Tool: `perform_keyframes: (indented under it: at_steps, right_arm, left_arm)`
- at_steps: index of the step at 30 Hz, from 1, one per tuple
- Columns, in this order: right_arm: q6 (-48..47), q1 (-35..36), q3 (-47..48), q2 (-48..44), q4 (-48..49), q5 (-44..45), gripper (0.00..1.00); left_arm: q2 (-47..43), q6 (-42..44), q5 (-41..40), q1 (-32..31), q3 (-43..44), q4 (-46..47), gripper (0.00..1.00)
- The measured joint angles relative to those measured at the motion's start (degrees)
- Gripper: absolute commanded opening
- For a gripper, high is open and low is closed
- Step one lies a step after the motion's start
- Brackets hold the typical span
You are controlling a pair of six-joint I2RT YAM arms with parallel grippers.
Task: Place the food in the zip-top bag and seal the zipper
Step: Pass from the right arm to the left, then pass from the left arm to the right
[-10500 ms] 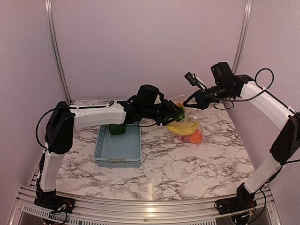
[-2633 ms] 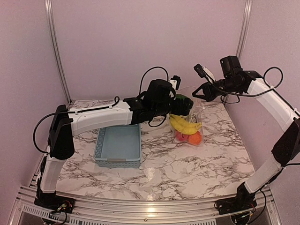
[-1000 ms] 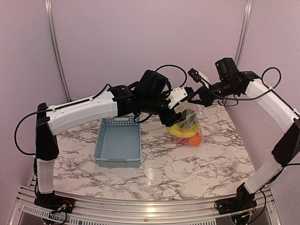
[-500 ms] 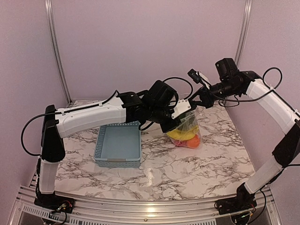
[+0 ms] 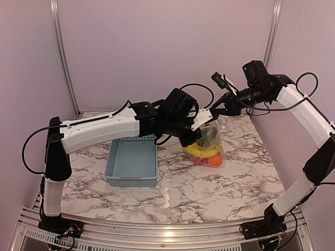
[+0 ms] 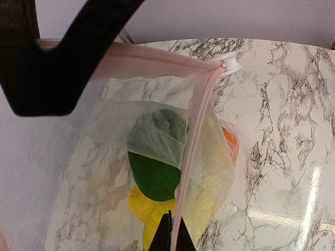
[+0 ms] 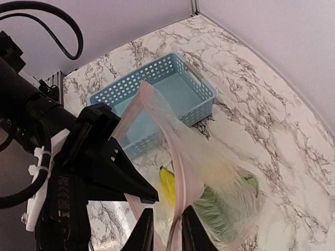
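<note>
The zip-top bag (image 5: 210, 142) hangs just above the table at the back right. Inside it is the food: yellow bananas (image 5: 201, 150), an orange (image 5: 215, 160) and dark green pieces (image 5: 210, 134). My left gripper (image 6: 175, 236) is shut on the pink zipper (image 6: 191, 141) at one end of the mouth. A white slider (image 6: 230, 61) sits at the zipper's far end. My right gripper (image 7: 167, 230) is at the other end. Its fingers stand a little apart, with the zipper strip (image 7: 180, 172) running between them. The bananas (image 7: 167, 185) and a green striped melon (image 7: 222, 214) show through the plastic.
The grey-blue slatted basket (image 5: 132, 161) stands on the marble table (image 5: 209, 193) to the left of the bag, with nothing in it that I can see. The back wall lies close behind both grippers. In the right wrist view the left gripper's black body (image 7: 104, 162) fills the lower left.
My left gripper has closed on the bag's zipper edge. My right gripper, shut a moment ago, has parted its jaws. The bag hangs a little lower and further left.
</note>
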Motion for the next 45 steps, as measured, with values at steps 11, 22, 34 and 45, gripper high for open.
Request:
perform_keyframes:
  at_steps: [11,22,34,45]
  right_arm:
    - [-10.60,-11.45,2.27,-3.91,-5.40,-10.71,0.63]
    - [-19.82,-10.91,-11.21,-17.68,-6.69,-13.62,0.53]
    - [-11.54,-3.28,-19.45,-20.41,-0.98,-5.33,0.41]
    - [-3.06,-3.19,-18.88,-17.03,6.10,0.66,0.18]
  left_arm:
    - [-5.68,-10.47,5.07,-0.13,-1.99,1.75,0.00]
    - [-6.49,-19.76,7.78,-0.13,-1.66,2.03,0.00]
    - [-6.49,-24.44,7.23,-0.13,-1.51,2.05,0.00]
    - [-6.49,-26.34,7.08,-0.13,-1.51,2.14,0.00]
